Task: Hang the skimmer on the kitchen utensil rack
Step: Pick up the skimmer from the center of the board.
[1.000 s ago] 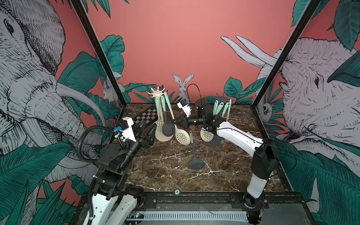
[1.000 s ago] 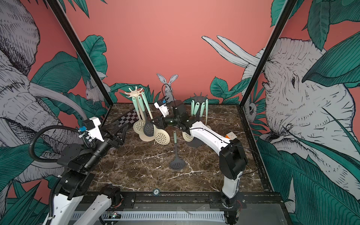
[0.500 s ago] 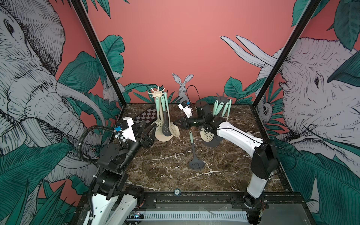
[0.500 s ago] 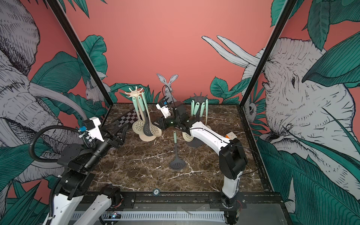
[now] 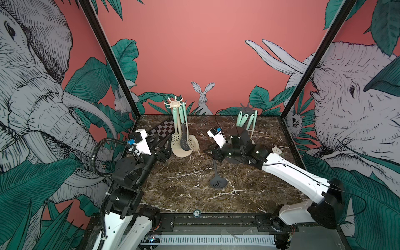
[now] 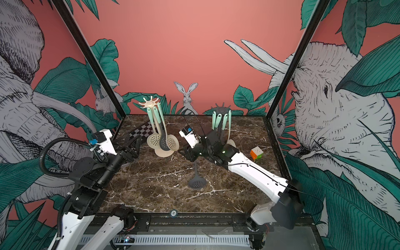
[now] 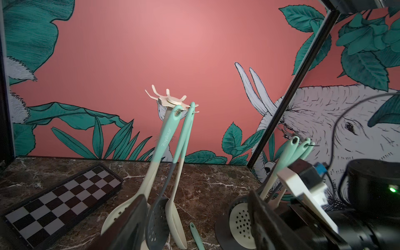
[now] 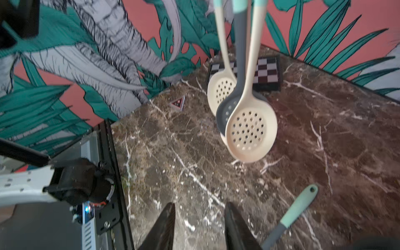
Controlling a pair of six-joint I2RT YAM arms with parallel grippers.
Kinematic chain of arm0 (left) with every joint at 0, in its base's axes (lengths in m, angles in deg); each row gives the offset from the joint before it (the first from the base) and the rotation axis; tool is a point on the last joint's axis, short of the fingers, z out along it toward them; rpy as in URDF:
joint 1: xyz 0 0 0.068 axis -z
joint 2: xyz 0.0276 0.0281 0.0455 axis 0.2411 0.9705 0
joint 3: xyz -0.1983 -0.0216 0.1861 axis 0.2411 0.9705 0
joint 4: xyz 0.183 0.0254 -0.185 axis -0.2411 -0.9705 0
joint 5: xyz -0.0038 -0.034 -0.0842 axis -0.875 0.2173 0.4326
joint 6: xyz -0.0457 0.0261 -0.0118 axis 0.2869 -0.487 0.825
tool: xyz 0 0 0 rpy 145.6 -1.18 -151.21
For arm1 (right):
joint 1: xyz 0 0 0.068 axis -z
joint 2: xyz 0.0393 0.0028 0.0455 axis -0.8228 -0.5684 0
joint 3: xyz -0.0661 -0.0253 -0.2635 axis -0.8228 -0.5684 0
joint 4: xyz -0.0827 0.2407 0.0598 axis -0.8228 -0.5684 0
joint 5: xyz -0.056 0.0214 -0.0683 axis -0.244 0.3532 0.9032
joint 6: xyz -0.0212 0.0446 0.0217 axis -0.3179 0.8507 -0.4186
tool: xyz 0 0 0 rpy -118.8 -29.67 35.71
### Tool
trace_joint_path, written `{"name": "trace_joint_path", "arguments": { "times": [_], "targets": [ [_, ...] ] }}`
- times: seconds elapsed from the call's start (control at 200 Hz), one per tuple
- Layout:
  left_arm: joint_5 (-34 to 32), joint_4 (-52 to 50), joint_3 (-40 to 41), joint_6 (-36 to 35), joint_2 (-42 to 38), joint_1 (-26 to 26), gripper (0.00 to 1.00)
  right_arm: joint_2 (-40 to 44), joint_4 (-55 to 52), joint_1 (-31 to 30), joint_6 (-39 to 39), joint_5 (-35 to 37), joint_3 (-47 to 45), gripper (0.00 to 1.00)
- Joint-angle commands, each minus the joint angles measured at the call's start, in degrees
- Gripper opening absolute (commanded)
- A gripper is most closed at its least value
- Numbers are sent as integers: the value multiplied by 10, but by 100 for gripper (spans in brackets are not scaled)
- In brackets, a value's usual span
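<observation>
A cream utensil rack (image 5: 173, 104) stands at the back left of the marble table. Three skimmers hang from it: a cream one (image 5: 176, 138), a grey one (image 5: 184, 142) and a second cream one (image 5: 192, 141), which shows large in the right wrist view (image 8: 251, 129). Another grey skimmer (image 5: 218, 184) with a mint handle (image 8: 298, 207) lies flat mid-table. My right gripper (image 5: 207, 151) hovers just right of the rack, open and empty (image 8: 199, 207). My left gripper (image 5: 165, 149) sits left of the rack's base, open, holding nothing (image 7: 194, 214).
A dark grey rack (image 5: 246, 107) with several mint-handled utensils stands at the back right, behind my right wrist. A folded chessboard (image 5: 161, 129) lies at the back left. A colour cube (image 6: 257, 153) rests near the right wall. A small triangular tag (image 8: 178, 104) lies near the left wall.
My right gripper has let go of the cream skimmer, which now hangs on the cream rack, and has drawn back to the right. The left arm has stayed put.
</observation>
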Motion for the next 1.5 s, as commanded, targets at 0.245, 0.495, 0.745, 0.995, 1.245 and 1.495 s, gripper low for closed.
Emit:
{"name": "trace_joint_path", "arguments": {
  "times": [0.245, 0.495, 0.745, 0.995, 1.245, 1.495],
  "targets": [
    [-65, 1, 10, 23, 12, 1, 76, 60, -99, -113, -40, 140, -153, 43],
    [-63, -1, 15, 30, 11, 1, 76, 23, -118, -159, -60, 162, -167, 48],
    [-61, 1, 24, 36, 9, 1, 76, -44, -132, -175, -86, 201, -151, 45],
    [-58, 1, 22, 36, 11, 1, 76, -93, -129, -175, -110, 225, -133, 39],
    [-58, 0, 22, 34, 9, 1, 76, -136, -162, -176, -135, 221, -103, 29],
    [-65, -6, 28, 33, 2, 1, 76, -163, -179, -179, -149, 226, -84, 7]
  ]
}}
